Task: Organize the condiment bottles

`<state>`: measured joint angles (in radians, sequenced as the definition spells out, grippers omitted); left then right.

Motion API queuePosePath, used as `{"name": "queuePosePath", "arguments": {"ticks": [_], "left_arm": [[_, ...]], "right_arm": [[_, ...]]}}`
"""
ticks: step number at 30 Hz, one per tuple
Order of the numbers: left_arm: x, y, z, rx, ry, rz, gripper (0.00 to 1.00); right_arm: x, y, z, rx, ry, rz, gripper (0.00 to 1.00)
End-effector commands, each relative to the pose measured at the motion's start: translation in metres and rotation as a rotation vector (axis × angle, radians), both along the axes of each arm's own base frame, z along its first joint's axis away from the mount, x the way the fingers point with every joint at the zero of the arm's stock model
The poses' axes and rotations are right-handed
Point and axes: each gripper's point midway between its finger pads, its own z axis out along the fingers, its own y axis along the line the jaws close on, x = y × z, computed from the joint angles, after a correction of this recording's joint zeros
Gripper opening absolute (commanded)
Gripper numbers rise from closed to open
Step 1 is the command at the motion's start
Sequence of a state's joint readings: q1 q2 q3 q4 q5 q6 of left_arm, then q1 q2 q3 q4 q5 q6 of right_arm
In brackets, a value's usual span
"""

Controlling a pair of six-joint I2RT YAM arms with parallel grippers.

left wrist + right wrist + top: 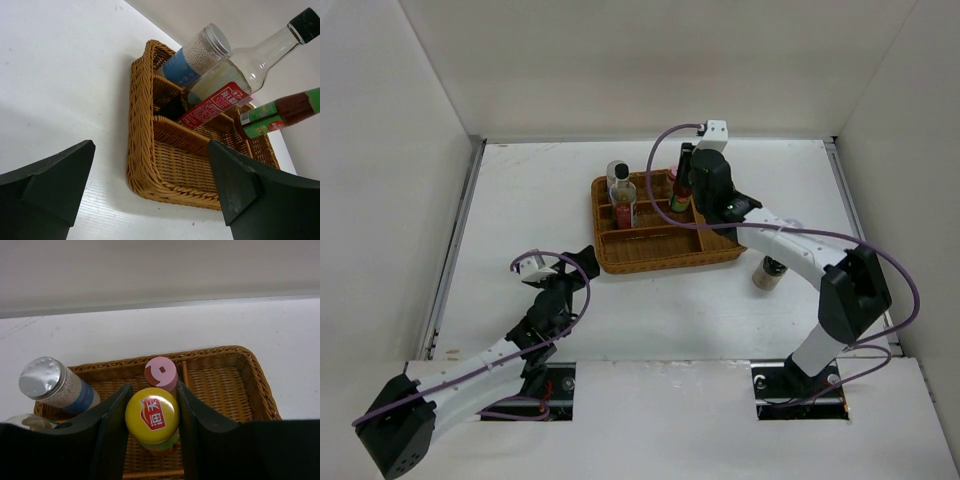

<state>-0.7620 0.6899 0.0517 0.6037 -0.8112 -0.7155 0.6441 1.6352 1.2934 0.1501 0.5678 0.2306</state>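
Observation:
The brown wicker tray [665, 255] sits mid-table. My right gripper [684, 190] is above its right half, shut on the yellow-capped bottle [152, 415]; the fingers [116, 415] press both sides of the neck under the cap. The bottle's red-green body [280, 112] hangs upright inside the tray, its base hidden. A pink-topped bottle [161, 372] stands just behind it. The tall clear bottle [240, 75] and a silver-lidded jar [195, 55] stand in the tray's left compartments. My left gripper [560, 265] is open and empty, left of the tray, facing its near corner [145, 185].
Another small jar [767, 272] stands on the table right of the tray, close against the right arm's forearm. White walls enclose the table on the left, back and right. The tray's front right compartment [220, 385] holds nothing.

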Motion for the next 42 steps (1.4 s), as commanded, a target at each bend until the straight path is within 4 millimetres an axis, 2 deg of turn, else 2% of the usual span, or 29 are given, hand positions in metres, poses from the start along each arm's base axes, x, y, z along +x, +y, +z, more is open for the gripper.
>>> {"name": "queuePosePath", "arguments": {"ticks": [1,11,14,18,20,23,25,28,30,32,34,39,42], "left_arm": [[-0.002,-0.001,-0.002,-0.026,-0.015,-0.008,1.00],[-0.002,-0.001,-0.001,-0.031,-0.019,-0.010,1.00],[-0.001,-0.001,-0.002,-0.027,-0.014,-0.008,1.00],[-0.002,-0.002,0.000,-0.031,-0.021,-0.011,1.00],[-0.002,-0.001,0.000,-0.030,-0.020,-0.010,1.00],[-0.002,-0.002,-0.002,-0.027,-0.014,-0.011,1.00],[-0.002,-0.003,0.001,-0.034,-0.022,-0.019,1.00],[-0.001,-0.003,-0.002,-0.025,-0.012,-0.017,1.00],[-0.001,-0.004,-0.003,-0.022,-0.010,-0.019,1.00],[-0.002,-0.005,0.000,-0.031,-0.018,-0.024,1.00],[-0.002,-0.004,0.001,-0.032,-0.020,-0.022,1.00],[-0.002,-0.007,0.002,-0.033,-0.021,-0.033,1.00],[-0.002,-0.009,0.000,-0.024,-0.011,-0.031,1.00]], "right_arm": [[0.009,0.011,0.068,0.159,-0.189,0.000,0.31],[0.007,0.025,-0.011,0.079,-0.067,0.013,0.35],[0.004,0.030,-0.023,0.085,-0.057,0.022,0.42],[-0.001,0.032,-0.022,0.091,-0.060,0.029,0.49],[-0.003,0.032,-0.016,0.096,-0.070,0.033,0.59],[-0.008,0.028,-0.001,0.110,-0.089,0.035,0.72],[-0.019,0.027,0.012,0.128,-0.108,0.048,0.79],[-0.031,0.017,0.032,0.143,-0.137,0.050,0.84],[-0.045,0.005,0.044,0.152,-0.151,0.046,0.87],[-0.064,-0.020,0.046,0.152,-0.152,0.005,0.91],[-0.086,-0.052,0.036,0.141,-0.135,-0.062,0.93],[-0.152,-0.160,-0.011,0.149,-0.041,-0.355,0.96],[-0.180,-0.196,-0.053,0.119,0.095,-0.459,0.99]]}}
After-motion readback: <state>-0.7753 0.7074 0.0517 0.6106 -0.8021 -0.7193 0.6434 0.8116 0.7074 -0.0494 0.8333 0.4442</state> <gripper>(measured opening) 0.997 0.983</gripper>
